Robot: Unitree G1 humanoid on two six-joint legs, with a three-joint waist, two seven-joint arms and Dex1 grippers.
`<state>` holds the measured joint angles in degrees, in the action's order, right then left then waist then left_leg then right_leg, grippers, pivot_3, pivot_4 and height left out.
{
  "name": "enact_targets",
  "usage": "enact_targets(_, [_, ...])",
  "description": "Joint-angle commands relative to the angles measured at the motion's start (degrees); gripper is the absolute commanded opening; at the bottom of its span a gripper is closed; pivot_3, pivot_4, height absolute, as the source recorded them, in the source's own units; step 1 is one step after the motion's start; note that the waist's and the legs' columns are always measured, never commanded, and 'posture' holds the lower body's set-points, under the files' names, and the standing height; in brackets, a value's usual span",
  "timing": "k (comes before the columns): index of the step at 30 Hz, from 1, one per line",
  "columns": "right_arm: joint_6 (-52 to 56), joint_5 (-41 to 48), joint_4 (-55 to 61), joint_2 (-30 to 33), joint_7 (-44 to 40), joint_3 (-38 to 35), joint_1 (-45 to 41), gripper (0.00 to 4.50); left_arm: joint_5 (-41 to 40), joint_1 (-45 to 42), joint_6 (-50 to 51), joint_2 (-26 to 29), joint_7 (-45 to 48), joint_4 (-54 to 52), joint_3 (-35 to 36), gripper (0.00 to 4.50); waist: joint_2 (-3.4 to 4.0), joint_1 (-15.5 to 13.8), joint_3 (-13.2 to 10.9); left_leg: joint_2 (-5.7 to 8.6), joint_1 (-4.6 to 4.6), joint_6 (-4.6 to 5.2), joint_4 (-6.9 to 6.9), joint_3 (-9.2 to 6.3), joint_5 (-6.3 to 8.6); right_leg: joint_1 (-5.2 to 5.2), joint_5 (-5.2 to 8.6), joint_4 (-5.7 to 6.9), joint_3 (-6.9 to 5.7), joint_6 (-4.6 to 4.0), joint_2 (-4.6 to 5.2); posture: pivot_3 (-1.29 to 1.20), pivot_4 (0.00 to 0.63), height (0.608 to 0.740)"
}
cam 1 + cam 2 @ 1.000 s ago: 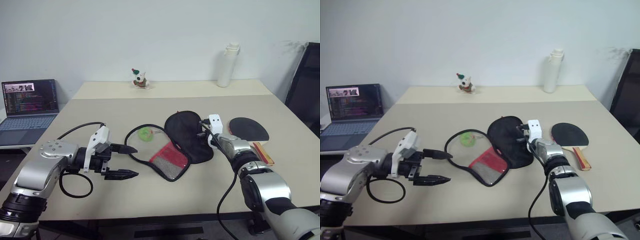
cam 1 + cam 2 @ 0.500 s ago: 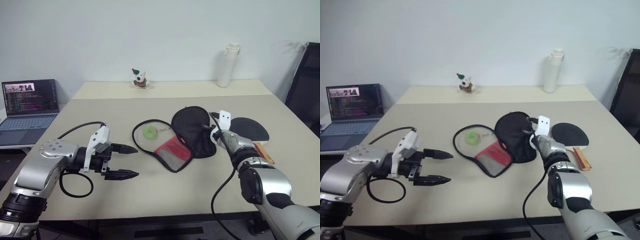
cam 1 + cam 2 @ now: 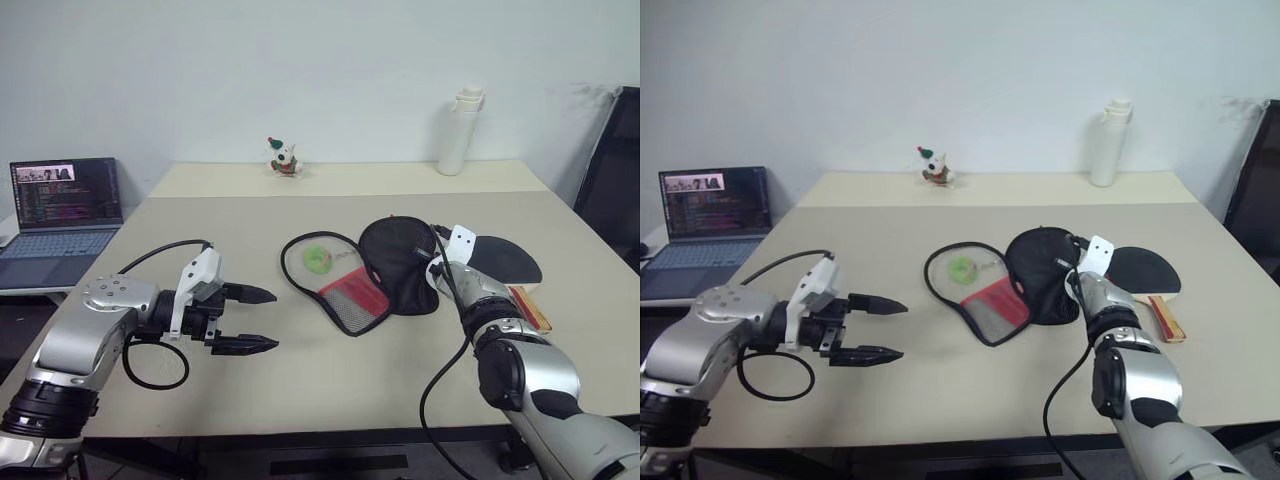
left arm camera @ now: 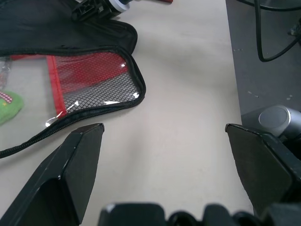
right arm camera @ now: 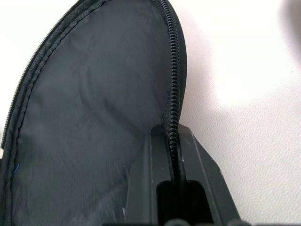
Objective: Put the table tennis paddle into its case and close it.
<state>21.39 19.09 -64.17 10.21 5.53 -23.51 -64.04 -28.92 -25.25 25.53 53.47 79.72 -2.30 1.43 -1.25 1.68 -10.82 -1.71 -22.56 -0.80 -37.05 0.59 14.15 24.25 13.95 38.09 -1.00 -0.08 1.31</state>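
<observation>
With the right gripper (image 5: 171,141) pinched only on the zip edge of the open case (image 3: 400,265), the paddle (image 3: 505,262) beside it and the left gripper (image 3: 250,319) spread empty, that thin hold may slip.

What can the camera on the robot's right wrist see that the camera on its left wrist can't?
The right wrist view shows the right gripper shut on the zipper edge of the case, whose black lining spreads beyond it. The left wrist view shows the left gripper open over bare table, the case's red mesh pocket and a bit of the green ball. Both share the black case and the pale table.
</observation>
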Motion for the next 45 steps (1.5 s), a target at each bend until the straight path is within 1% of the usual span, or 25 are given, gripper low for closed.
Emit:
enact_targets(1, [-1.96,0.51,2.33,0.05,2.02,-0.98,1.10,0.03,0.06,-1.24,-1.19,-0.20,0.85,0.01,0.25,4.50,0.00,0.00,0.00,0.00,0.00,0.00,0.00,0.00,0.00,0.00,0.00,0.00,0.01,0.00,0.01,0.00,0.150,0.740])
enact_targets(5, [-1.39,0.70,2.73,0.05,2.08,-0.80,1.20,0.03,0.23,-1.31,-1.26,-0.39,0.94,0.14,0.35,4.50,0.00,0.01,0.00,0.00,-0.01,0.00,0.00,0.01,0.00,0.00,0.00,-0.01,0.01,0.01,0.01,0.00,0.150,0.740])
enact_targets(12, [-1.39,-1.62,4.11,0.84,-0.70,2.29,1.94,0.03,0.42,-0.95,-1.40,-0.47,0.96,0.12,0.63,4.50,0.00,0.02,0.00,0.00,-0.01,0.00,0.01,0.01,0.00,0.00,0.00,-0.01,0.01,0.01,0.01,0.00,0.150,0.740])
enact_targets(15, [-1.66,-1.78,4.74,0.76,-0.72,2.58,2.38,0.67,0.47,-0.88,-1.48,-0.47,1.06,0.16,0.68,4.50,0.00,0.03,0.00,0.00,0.00,0.00,0.01,0.01,0.00,0.01,0.00,-0.01,0.01,0.01,0.00,0.00,0.150,0.740])
enact_targets(18, [-1.14,-2.78,5.35,0.79,-1.45,3.64,2.72,1.75,0.52,-0.76,-1.58,-0.47,1.22,0.20,0.71,4.50,0.00,0.06,0.00,0.00,0.00,0.00,0.01,0.02,0.00,0.01,0.00,-0.01,0.02,0.01,0.00,0.00,0.150,0.740])
enact_targets(19, [-0.96,-3.45,5.68,0.94,-1.98,4.39,2.88,2.05,0.54,-0.73,-1.58,-0.48,1.25,0.17,0.70,4.50,0.00,0.06,0.00,0.00,0.00,0.00,0.01,0.02,0.00,0.01,0.00,-0.01,0.02,0.01,0.00,0.00,0.150,0.740])
enact_targets(23, [-1.01,-7.38,8.55,2.61,-5.08,9.12,4.37,3.47,0.48,-0.56,-1.54,-0.55,1.24,-0.07,0.78,4.50,0.00,0.04,0.00,0.00,-0.01,0.00,0.01,0.01,0.00,0.01,0.00,-0.03,0.02,0.01,0.00,0.00,0.150,0.740])
enact_targets(26, [-0.18,-9.79,13.26,4.89,-7.87,12.34,6.87,4.47,0.29,-0.34,-1.39,-0.61,1.13,-0.41,0.93,4.50,0.00,0.03,0.00,0.00,-0.04,0.00,0.01,0.02,0.00,0.02,0.00,-0.05,0.02,0.01,0.01,0.00,0.150,0.740])
enact_targets(28, [-1.14,-12.30,19.14,7.42,-11.71,15.84,9.74,4.47,-0.23,-0.08,-1.06,-0.76,0.97,-0.95,1.26,4.50,0.00,0.05,0.00,0.00,-0.06,0.01,0.02,0.02,0.00,0.04,0.00,-0.07,0.03,0.02,0.01,0.00,0.150,0.740])
enact_targets(30, [-1.46,-14.02,28.30,10.49,-17.99,19.84,13.76,4.47,-1.33,0.09,-0.13,-1.05,0.66,-2.34,1.66,4.50,0.00,0.05,0.00,0.02,-0.08,0.01,0.02,0.02,0.00,0.08,0.01,-0.06,0.05,0.02,0.00,0.00,0.150,0.740])
enact_targets(32, [2.12,-12.58,37.12,12.81,-22.53,20.66,17.44,4.47,-2.53,-0.22,0.98,-1.69,-0.15,-3.24,2.02,4.50,0.01,0.05,-0.01,0.01,-0.16,0.01,0.03,0.01,0.01,0.16,0.03,-0.07,0.04,0.07,-0.02,0.00,0.150,0.740])
enact_targets(34, [6.02,-11.31,42.88,14.46,-23.95,19.63,19.92,4.47,-2.66,-0.89,1.30,-2.13,-0.81,-3.11,2.04,4.50,0.00,0.05,0.00,0.01,-0.15,0.01,0.01,-0.03,0.01,0.16,0.05,-0.05,0.05,0.09,-0.05,0.00,0.150,0.740])
enact_targets(36, [11.07,-9.48,47.69,16.27,-24.85,17.34,21.83,4.47,-2.23,-2.86,1.43,-3.76,-3.33,-1.69,2.17,4.50,0.00,0.11,0.00,0.03,-0.10,0.01,0.01,-0.04,0.01,0.15,0.09,-0.02,0.08,0.17,-0.11,0.00,0.150,0.740])
enact_targets(39, [16.72,-7.38,52.64,17.97,-25.83,15.27,23.54,4.47,-0.92,-4.77,0.90,-5.29,-5.54,-0.53,1.76,4.50,0.00,-0.02,0.00,0.04,-0.05,0.01,-0.02,0.01,0.00,0.12,0.12,0.02,0.03,0.21,-0.16,0.00,0.150,0.740])
enact_targets(43, [26.22,-5.58,57.28,22.18,-23.24,8.00,27.30,4.47,1.72,-9.50,-1.88,-10.93,-10.95,1.79,0.09,4.50,-0.01,-0.22,0.01,0.06,-0.07,0.01,-0.02,0.05,0.00,0.11,0.10,-0.01,0.07,0.19,-0.15,0.00,0.150,0.740])
enact_targets(45, [28.74,-5.35,57.68,23.03,-21.97,6.07,28.52,4.47,3.14,-10.98,-3.84,-12.83,-12.02,3.23,-0.37,4.50,-0.02,-0.41,0.01,0.09,-0.12,0.01,-0.02,0.06,0.00,0.11,0.04,-0.05,0.07,0.11,-0.11,0.00,0.150,0.740])
